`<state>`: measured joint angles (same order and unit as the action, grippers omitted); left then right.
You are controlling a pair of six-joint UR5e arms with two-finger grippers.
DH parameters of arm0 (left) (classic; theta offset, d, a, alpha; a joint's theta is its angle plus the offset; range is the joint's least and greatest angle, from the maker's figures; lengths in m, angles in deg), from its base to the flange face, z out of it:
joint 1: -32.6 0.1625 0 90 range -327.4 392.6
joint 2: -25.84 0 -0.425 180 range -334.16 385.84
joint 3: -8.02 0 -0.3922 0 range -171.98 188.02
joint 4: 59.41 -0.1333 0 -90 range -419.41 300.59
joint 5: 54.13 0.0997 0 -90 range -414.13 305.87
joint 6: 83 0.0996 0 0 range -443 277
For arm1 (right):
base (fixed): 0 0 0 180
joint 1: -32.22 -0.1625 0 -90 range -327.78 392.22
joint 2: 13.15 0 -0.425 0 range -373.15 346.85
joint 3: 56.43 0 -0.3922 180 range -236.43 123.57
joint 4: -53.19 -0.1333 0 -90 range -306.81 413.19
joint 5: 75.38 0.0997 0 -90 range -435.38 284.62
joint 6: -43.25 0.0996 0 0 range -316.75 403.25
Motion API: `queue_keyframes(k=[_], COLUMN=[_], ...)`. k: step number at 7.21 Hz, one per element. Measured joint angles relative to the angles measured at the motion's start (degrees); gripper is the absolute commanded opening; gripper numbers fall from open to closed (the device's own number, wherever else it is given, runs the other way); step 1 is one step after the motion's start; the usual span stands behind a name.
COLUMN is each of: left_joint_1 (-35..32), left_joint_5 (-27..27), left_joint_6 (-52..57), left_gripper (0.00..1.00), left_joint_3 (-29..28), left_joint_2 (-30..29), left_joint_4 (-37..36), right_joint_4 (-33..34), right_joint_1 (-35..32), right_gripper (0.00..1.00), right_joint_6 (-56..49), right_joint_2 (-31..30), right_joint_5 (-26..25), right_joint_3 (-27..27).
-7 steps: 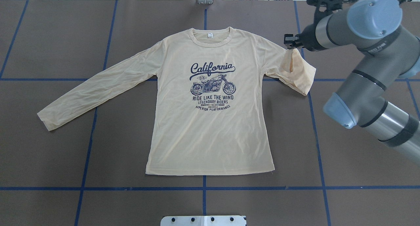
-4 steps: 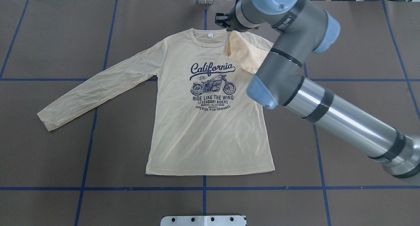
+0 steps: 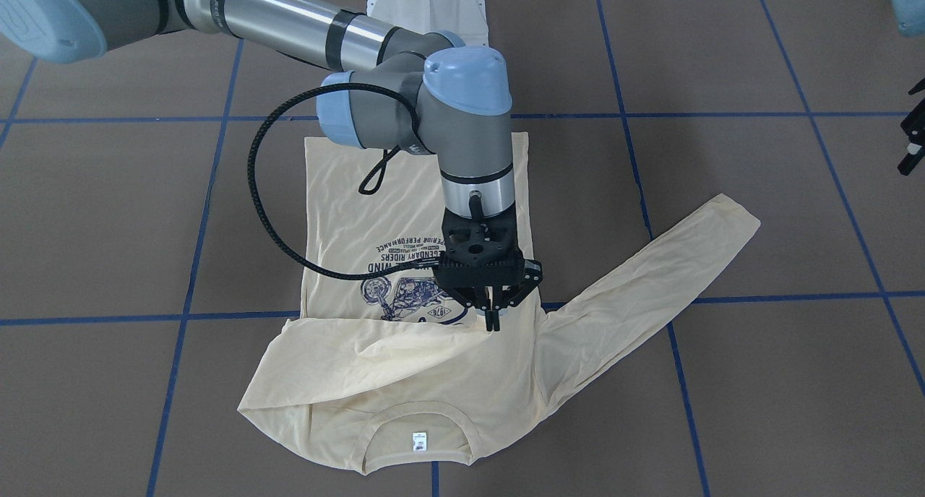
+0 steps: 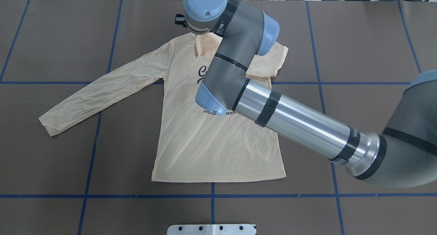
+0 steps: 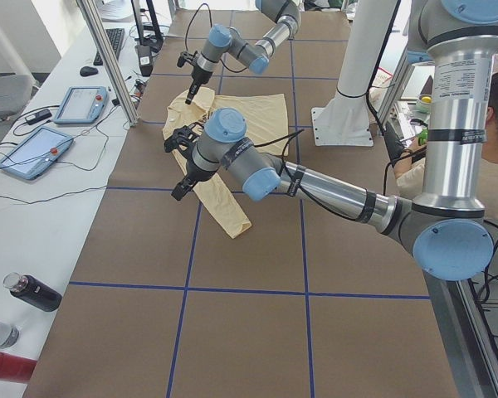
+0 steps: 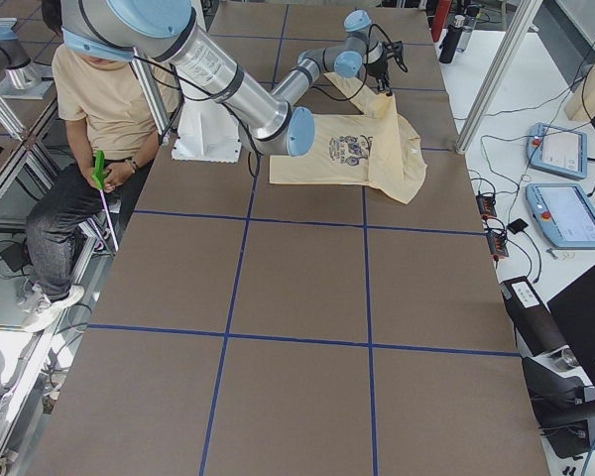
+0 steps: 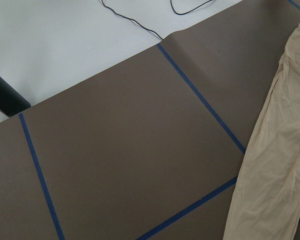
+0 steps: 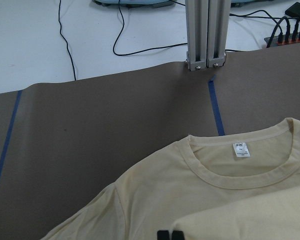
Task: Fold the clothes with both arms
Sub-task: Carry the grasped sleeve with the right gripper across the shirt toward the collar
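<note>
The pale yellow long-sleeved shirt (image 4: 211, 149) lies flat, print up, on the brown table; it also shows in the front view (image 3: 405, 389). My right gripper (image 3: 493, 322) is shut on the right sleeve's cuff (image 4: 197, 47) and holds it just above the chest print, the sleeve folded across the chest. In the overhead view the right wrist hides this gripper. The left sleeve (image 4: 102, 91) lies stretched out flat. My left gripper (image 5: 178, 162) hovers over that sleeve; it is wide open. The white neck label (image 8: 241, 149) shows at the collar.
Blue tape lines (image 4: 211, 195) grid the table. A white base plate (image 4: 211, 229) sits at the near edge and an aluminium post (image 8: 206, 32) at the far edge. A seated person (image 6: 89, 119) and teach pendants (image 5: 33, 149) are beside the table.
My right arm has swung left with the sleeve cuff, from beside the shirt's right shoulder to over the chest near the collar. The sleeve now lies folded across the shirt.
</note>
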<state>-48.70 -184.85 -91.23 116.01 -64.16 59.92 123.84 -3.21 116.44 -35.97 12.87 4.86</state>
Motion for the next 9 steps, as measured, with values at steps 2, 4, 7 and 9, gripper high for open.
queue_keyframes(k=[2, 4, 7, 9], left_joint_1=[0.00, 0.00, 0.00, 0.00], left_joint_5=[0.03, 0.03, 0.03, -0.01], left_joint_6=[0.03, 0.04, 0.06, 0.05], left_gripper=[1.00, 1.00, 1.00, 1.00], left_joint_3=[-0.05, -0.21, -0.81, -0.92], left_joint_2=[0.00, -0.09, -0.32, -0.35], left_joint_4=[0.02, 0.03, 0.05, 0.09], right_joint_4=[-3.56, -4.22, -4.52, -4.61], right_joint_1=[2.87, 4.07, 4.44, 4.33], right_gripper=[0.10, 0.32, 0.98, 0.99], right_joint_6=[0.32, 3.00, 6.56, 7.19], right_joint_2=[4.24, 7.12, 10.19, 10.76], right_joint_5=[-2.91, -4.17, -5.75, -6.22], right_joint_3=[-8.39, -13.09, -16.94, -17.16])
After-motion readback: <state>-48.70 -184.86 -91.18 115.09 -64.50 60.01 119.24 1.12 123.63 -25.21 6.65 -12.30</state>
